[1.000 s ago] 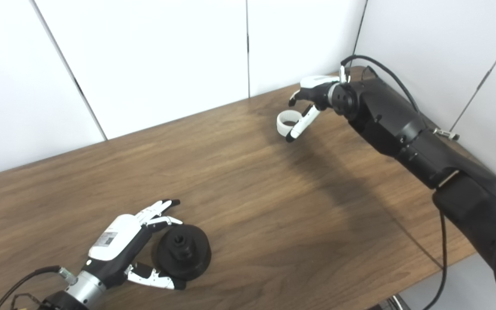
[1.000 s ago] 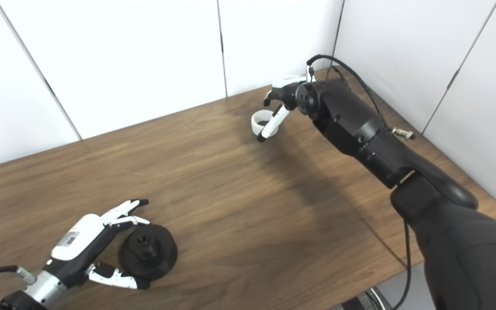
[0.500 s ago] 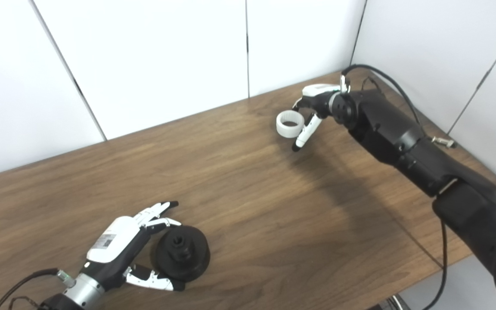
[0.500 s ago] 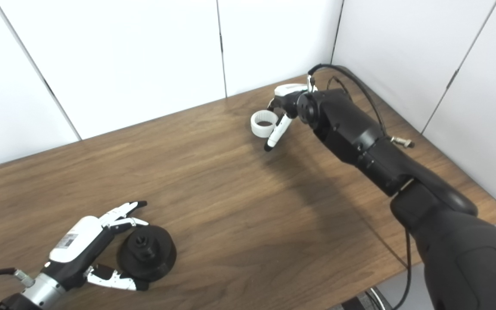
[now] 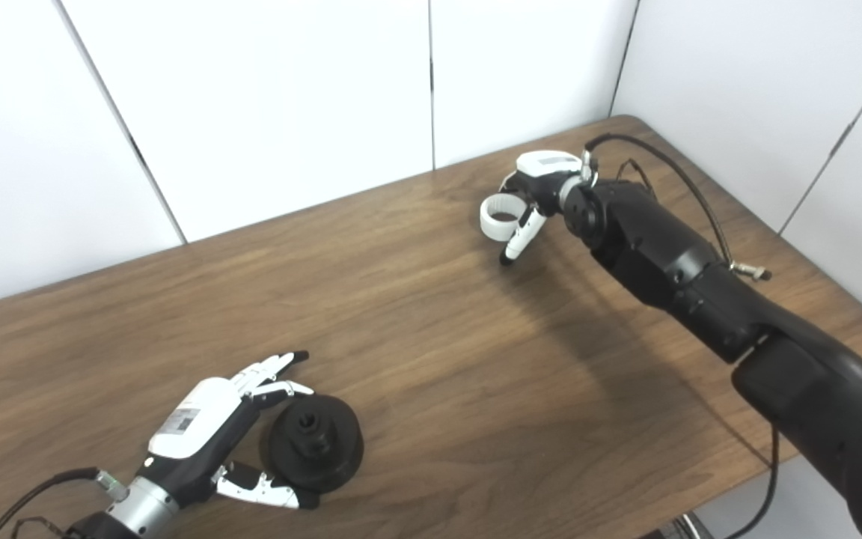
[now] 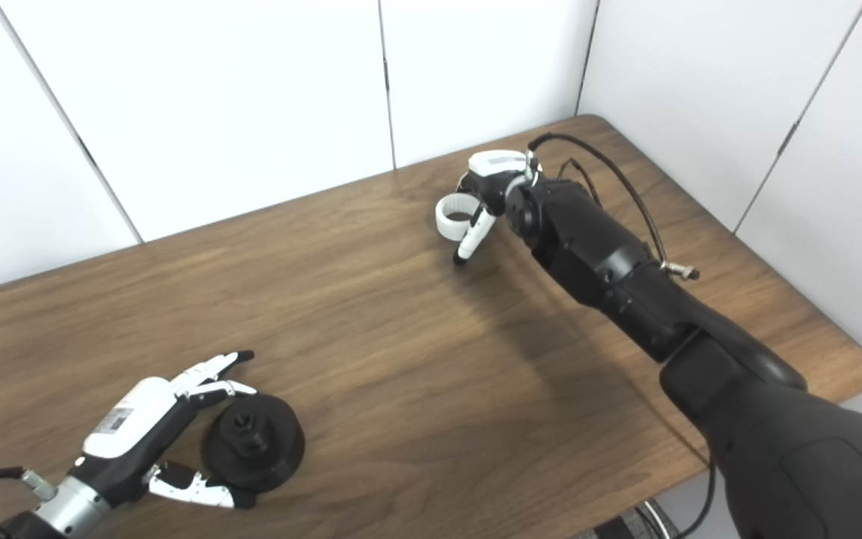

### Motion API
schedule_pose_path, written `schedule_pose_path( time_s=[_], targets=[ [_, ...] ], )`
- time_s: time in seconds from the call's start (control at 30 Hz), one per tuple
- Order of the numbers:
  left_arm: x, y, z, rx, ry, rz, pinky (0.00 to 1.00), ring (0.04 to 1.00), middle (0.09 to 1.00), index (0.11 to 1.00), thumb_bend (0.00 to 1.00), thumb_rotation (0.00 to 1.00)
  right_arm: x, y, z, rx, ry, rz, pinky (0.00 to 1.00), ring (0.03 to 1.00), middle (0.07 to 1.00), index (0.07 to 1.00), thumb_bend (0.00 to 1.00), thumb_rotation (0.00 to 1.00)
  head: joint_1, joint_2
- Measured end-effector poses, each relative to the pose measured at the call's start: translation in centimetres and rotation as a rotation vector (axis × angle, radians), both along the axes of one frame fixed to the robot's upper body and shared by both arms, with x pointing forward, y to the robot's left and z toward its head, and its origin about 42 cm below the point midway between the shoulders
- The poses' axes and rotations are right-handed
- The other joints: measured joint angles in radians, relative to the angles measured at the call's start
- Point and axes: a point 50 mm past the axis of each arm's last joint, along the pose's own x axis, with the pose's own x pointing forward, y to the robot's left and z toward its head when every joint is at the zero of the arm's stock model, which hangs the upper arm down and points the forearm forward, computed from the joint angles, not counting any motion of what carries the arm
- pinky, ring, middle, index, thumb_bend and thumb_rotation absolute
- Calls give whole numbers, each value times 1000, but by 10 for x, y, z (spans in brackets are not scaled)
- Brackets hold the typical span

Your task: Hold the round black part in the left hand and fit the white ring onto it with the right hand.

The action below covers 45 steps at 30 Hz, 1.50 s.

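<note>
Here the left robot hand (image 5: 206,427) is low and near, with its fingers spread wide around the round black part (image 5: 314,443). The part sits flat on the table (image 5: 431,359), between the thumb and the other fingers, but whether they touch it is hard to tell. Far away, the right robot hand (image 5: 532,196) is closing its fingers on the white ring (image 5: 497,217). The ring pokes out at its fingertips.

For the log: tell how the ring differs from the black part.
The ring is white, an open hoop; the black part is a wider disc with a raised hub. The ring is on the table, with the right hand closing on it; the part lies flat, the left hand cupped around it. Both are round.
</note>
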Motion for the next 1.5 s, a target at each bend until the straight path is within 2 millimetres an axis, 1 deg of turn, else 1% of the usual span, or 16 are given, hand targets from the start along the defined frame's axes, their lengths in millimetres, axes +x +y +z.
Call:
schedule_pose_path(
  time_s=[0.07,0.1,0.2,0.33,0.43,0.6,0.63,0.67,0.77,0.87,0.93,1.03,1.17,1.27,1.47,1.5],
  targets=[
    [0,0,0,0,0,0,932,971,973,489,522,73,1,1,-1,-2,-15,4,741,854,880,780,855,312,0,0],
    [0,0,0,0,1,0,931,972,974,489,522,73,1,1,-1,-4,-22,8,740,852,876,775,851,303,3,6],
    [-1,0,0,0,1,0,924,971,969,489,522,73,1,1,-2,-2,-40,12,736,842,863,752,829,256,3,6],
    [0,1,0,-1,0,2,917,967,965,489,522,73,2,3,-3,10,-74,32,715,815,832,685,796,180,8,11],
    [-1,1,0,-1,1,3,913,965,965,489,522,72,3,5,-3,7,-99,49,713,807,823,653,768,156,8,14],
    [-1,2,0,-1,0,3,920,966,968,489,522,73,4,5,-3,5,-110,52,714,801,815,616,739,153,11,15],
    [-1,2,0,0,0,3,922,966,968,489,522,73,4,4,-3,4,-111,52,709,796,810,544,609,147,11,17],
    [-1,2,0,0,0,3,921,967,968,489,522,73,4,4,-3,4,-114,53,707,793,807,518,565,144,11,17],
    [-1,2,1,2,1,2,906,965,970,489,522,72,4,5,-3,2,-125,61,702,784,787,490,523,137,11,18],
    [-1,4,2,5,-1,1,918,969,971,489,522,72,3,5,-4,-2,-135,64,694,777,777,485,516,135,9,20],
    [-1,4,2,6,0,1,904,966,967,489,522,72,3,5,-4,-4,-136,64,696,778,773,485,516,133,9,21],
    [-1,5,2,6,0,2,909,966,966,489,522,73,3,5,-4,-4,-136,64,695,771,765,484,516,130,9,21],
    [-1,5,2,6,1,1,897,964,965,489,522,73,3,5,-4,-8,-141,70,675,763,754,483,517,128,9,23],
    [-1,5,2,7,1,1,901,966,967,489,522,73,2,5,-5,-12,-153,78,662,761,755,483,518,128,11,25],
    [-1,5,2,7,0,-1,915,967,974,489,522,73,-2,5,-5,-15,-166,98,665,782,769,483,520,129,15,29],
    [-1,5,2,8,0,-1,905,962,970,489,522,73,-2,5,-4,-15,-168,103,661,785,771,483,521,129,15,29]
  ],
)
